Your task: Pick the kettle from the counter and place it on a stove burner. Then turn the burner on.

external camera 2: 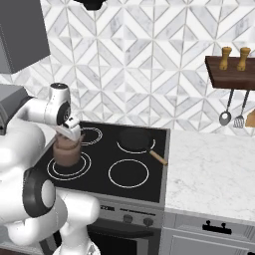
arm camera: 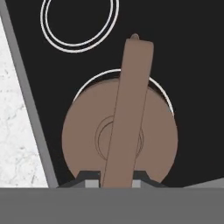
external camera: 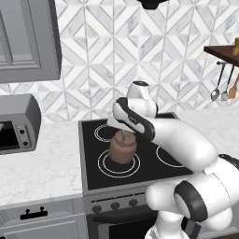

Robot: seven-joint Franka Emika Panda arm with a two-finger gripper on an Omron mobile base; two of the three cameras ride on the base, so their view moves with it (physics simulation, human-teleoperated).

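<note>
Over the front left burner (external camera: 118, 164) of the stove (external camera 2: 149, 187), the gripper (arm camera: 117, 181) pinches the kettle (external camera: 123, 147) by its handle (arm camera: 129, 109); lower it centred on the ring, then release.

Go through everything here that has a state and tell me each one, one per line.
Small squat brown kettle: upright, over the front left burner ring.
End effector: shut on the kettle's thin top handle.
Flat black pan with wooden handle: resting on a rear burner.
Grey toaster oven: on the white marble counter.
</note>
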